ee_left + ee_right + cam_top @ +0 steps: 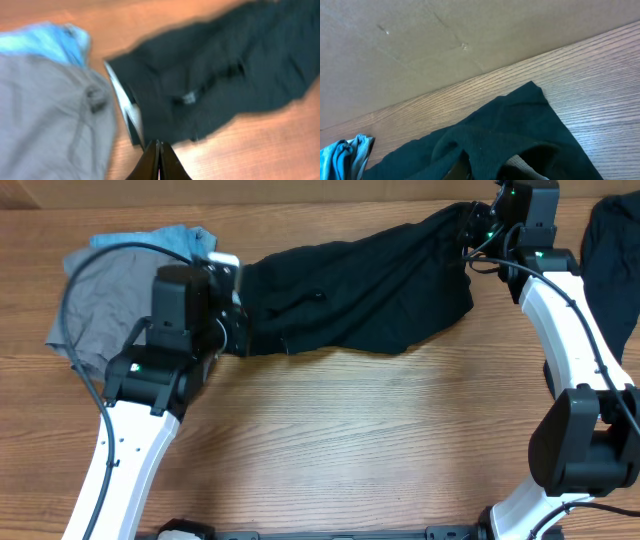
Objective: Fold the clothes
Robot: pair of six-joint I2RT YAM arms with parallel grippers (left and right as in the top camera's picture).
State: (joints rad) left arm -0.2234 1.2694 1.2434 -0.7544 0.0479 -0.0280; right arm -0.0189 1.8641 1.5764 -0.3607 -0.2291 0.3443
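Observation:
A black shorts-like garment lies stretched across the table between my two grippers. My left gripper is above its left end. In the left wrist view the jaws are closed high above the garment's lower corner, beside a pale waistband strip, and hold nothing. My right gripper is shut on the garment's far right end. There the cloth drapes over the fingers and shows pale lining. A grey garment and a light-blue one lie at the left.
Another black garment lies at the far right edge. The table's back edge meets a wall just behind the right gripper. Bare wood spreads in front of the stretched garment.

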